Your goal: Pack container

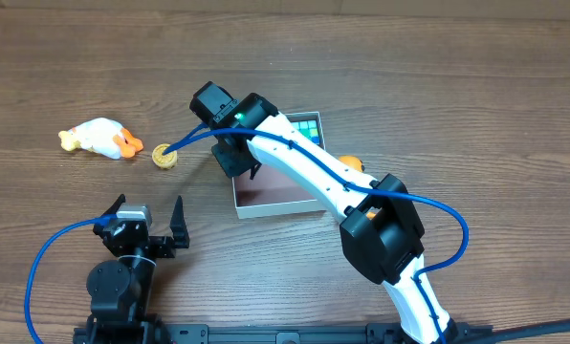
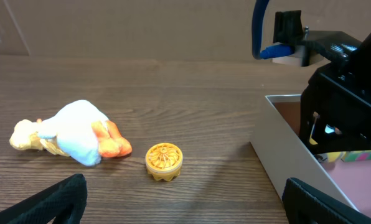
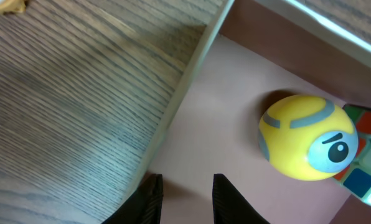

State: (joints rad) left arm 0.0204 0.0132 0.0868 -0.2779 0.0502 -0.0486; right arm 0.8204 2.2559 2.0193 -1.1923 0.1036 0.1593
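Overhead view, wood-grain table [image 1: 457, 86], white-walled container [image 1: 275, 206], plush duck [image 1: 98, 139], yellow disc [image 1: 164, 155]

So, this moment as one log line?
left tool: open | right tool: open, empty, over container | yellow ball: in container | plush duck: outside

The container [image 1: 277, 196], a shallow square box with thin white walls and a pinkish floor, sits flat mid-desk. A yellow ball [image 3: 307, 146] touches a colourful cube [image 1: 307, 127] inside it.
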